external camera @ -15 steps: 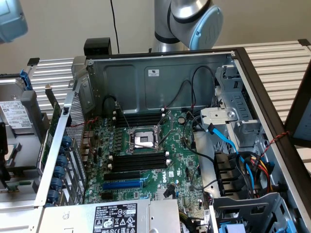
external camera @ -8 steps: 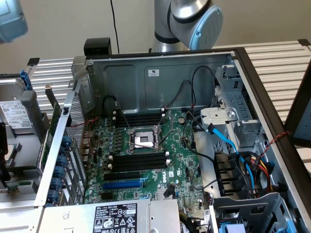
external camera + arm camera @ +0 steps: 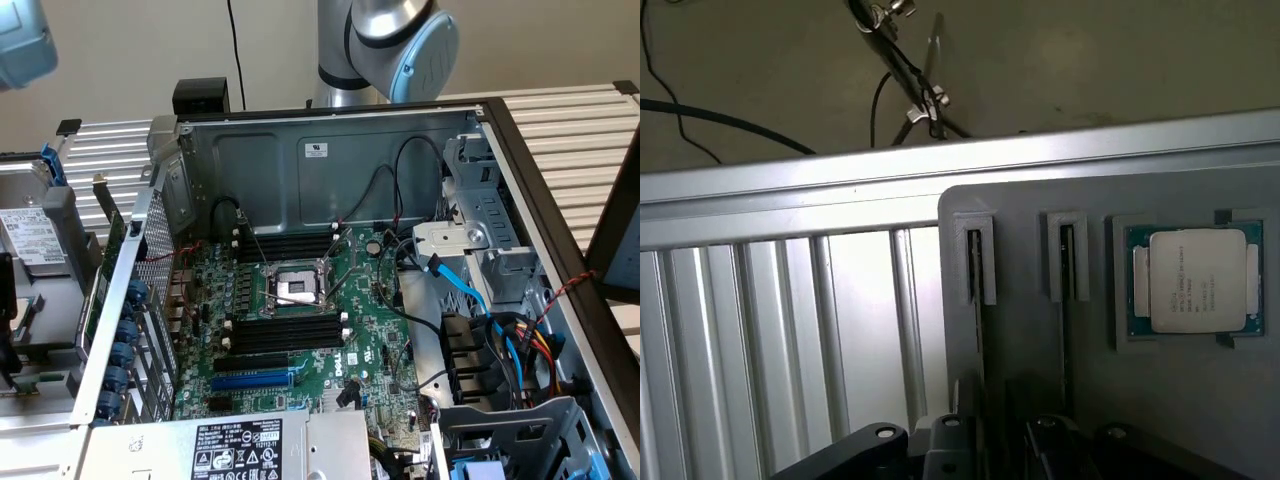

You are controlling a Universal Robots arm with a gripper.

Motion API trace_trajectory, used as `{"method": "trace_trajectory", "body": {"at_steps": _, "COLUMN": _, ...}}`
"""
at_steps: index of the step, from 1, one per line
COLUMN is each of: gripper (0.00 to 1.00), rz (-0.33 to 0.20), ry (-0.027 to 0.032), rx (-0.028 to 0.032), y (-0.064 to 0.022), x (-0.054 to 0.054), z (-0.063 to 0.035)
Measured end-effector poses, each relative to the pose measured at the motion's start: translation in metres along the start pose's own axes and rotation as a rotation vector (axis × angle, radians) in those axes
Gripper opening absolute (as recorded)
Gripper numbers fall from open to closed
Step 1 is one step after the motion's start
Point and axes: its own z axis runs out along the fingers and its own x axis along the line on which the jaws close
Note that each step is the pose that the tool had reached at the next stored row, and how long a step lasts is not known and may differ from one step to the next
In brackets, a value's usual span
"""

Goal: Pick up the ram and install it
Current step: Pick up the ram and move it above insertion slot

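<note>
A plain beige wall (image 3: 120, 50) rises behind a ribbed aluminium tabletop (image 3: 560, 125), with a black cable (image 3: 236, 50) hanging down it.
</note>
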Motion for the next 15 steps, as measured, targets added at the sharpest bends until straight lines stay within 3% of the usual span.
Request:
{"method": "trace_trajectory", "body": {"at_steps": 7, "gripper": 0.27, "rz": 0.0, "ry": -0.0001, "rx": 0.0001, "y": 0.0, "x": 0.0002, "z": 0.0001}}
{"method": "trace_trajectory", "body": {"at_steps": 10, "gripper": 0.24, "rz": 0.0, "ry": -0.0001, "rx": 0.0001, "y": 0.0, "x": 0.0002, "z": 0.0001}}
{"method": "trace_trajectory", "body": {"at_steps": 11, "gripper": 0.17, "rz": 0.0, "ry": 0.0, "rx": 0.0, "y": 0.0, "x": 0.0002, "z": 0.0001}}
{"method": "trace_trajectory", "body": {"at_steps": 15, "gripper": 0.17, "rz": 0.0, "ry": 0.0, "rx": 0.0, "y": 0.0, "x": 0.0002, "z": 0.0001}}
